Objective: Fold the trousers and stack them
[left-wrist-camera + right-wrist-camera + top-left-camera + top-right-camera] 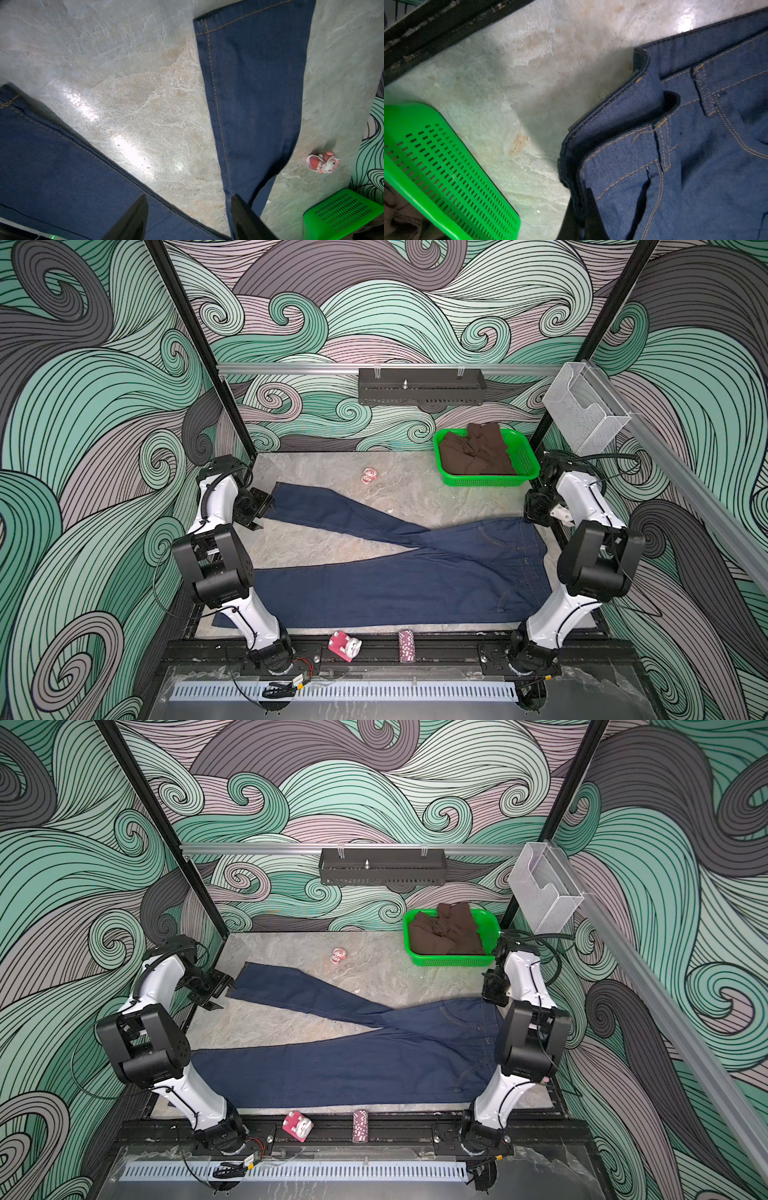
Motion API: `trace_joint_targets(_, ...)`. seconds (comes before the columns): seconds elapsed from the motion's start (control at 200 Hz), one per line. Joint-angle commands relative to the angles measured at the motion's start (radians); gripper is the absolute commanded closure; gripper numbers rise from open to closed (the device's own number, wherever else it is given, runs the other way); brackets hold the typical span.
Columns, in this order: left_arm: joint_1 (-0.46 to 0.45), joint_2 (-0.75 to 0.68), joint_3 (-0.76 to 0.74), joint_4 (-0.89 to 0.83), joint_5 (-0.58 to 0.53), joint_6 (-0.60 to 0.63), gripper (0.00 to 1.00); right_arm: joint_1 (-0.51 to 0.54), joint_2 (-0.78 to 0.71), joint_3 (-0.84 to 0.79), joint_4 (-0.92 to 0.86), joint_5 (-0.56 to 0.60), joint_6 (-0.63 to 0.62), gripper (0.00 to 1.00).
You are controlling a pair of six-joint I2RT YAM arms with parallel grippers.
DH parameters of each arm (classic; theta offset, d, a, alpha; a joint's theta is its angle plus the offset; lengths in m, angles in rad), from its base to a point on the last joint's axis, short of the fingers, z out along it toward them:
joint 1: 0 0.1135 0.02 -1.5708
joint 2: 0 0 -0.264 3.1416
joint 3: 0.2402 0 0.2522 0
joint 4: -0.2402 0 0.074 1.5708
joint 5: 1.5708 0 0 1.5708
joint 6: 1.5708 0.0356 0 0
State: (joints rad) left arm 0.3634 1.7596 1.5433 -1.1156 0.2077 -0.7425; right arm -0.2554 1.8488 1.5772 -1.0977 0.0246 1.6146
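navy trousers [374, 589] flat — left end effector [189, 199] wide, right end effector [581, 209] pinching them

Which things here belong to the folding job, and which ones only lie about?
Job:
- jeans
- right pincer, shut on the waistband
- left pincer, open

Lying about:
- table toy
- rail toy
- chips
- basket with brown cloth, perhaps a later job
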Motion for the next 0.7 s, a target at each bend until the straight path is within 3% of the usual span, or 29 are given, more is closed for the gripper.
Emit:
trace_joint_targets(0.0, 0.002, -0.049, 0.043, -0.076, -0.037, 0.02, 0.34, -0.005, 0.065, 0.045, 0.01, 0.053, 0.08, 0.98)
trace_joint_targets(0.46, 0.003, -0.004, 0.118, -0.103, -0.044, 0.031, 0.34, -0.057, 0.228, 0.327, 0.023, 0.058, 0.107, 0.99)
trace_joint_targets(0.695, -0.017, 0.046, 0.092, -0.037, 0.009, 0.008, 0.34, -0.049, 0.345, 0.434, -0.023, 0.037, 0.069, 0.89)
